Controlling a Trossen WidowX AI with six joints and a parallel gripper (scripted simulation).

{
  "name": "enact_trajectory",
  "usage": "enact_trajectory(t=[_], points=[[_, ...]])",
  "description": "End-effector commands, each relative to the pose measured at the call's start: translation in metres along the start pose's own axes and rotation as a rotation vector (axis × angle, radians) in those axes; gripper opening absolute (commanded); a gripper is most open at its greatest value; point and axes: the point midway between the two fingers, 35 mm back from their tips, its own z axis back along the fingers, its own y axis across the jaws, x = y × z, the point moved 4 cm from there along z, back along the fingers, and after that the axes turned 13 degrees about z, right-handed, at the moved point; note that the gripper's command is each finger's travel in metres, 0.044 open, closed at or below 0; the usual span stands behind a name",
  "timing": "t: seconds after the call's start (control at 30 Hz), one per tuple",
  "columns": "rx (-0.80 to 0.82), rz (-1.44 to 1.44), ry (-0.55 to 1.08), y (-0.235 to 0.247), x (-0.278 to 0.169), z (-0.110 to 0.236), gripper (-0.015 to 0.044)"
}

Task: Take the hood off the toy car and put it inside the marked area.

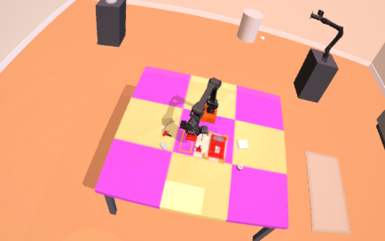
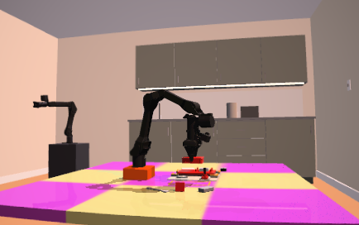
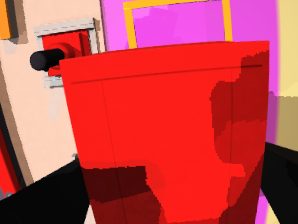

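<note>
a: where's the hood (image 3: 169,149)?

b: clamped in the gripper (image 2: 192,156), jaws pressed on its two sides, lifted off the table (image 1: 133,177). the red panel fills most of the wrist view.

a: and the marked area?

b: orange outline (image 3: 178,4) on a magenta square, showing just past the hood's far edge, below the jaws. hood not set down in it.

a: the car?

b: car (image 1: 212,146) sits beside the jaws, next to the outline. its pale body (image 3: 47,83) shows left of the hood in the wrist view.

a: anything else close?

b: small loose parts on the table around the car, too small to name.
</note>
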Motion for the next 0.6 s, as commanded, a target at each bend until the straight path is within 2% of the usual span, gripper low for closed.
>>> enact_trajectory(t=[0.0,0.57], points=[[-0.003,0.002,-0.009,-0.0116,-0.0114,0.0027,0.0],[-0.003,0.001,-0.008,-0.0195,-0.0173,-0.0044,0.0]])
